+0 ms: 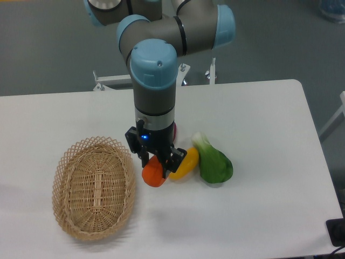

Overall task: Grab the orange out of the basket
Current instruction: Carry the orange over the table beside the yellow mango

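The orange [152,175] is small, round and orange-red. It sits between the fingers of my gripper [158,166], which points straight down and is shut on it. The orange is outside the basket, just right of its right rim, well above the white table. It does not touch the table. The basket [59,186] is an oval of light tan wicker with a lattice rim at the front left, and nothing lies in it.
A yellow-orange elongated fruit [186,163] lies on the table, well below the gripper's fingers. A green leafy vegetable [215,163] lies to its right. A bit of something red [176,129] shows behind the wrist. The table's front edge is near the basket.
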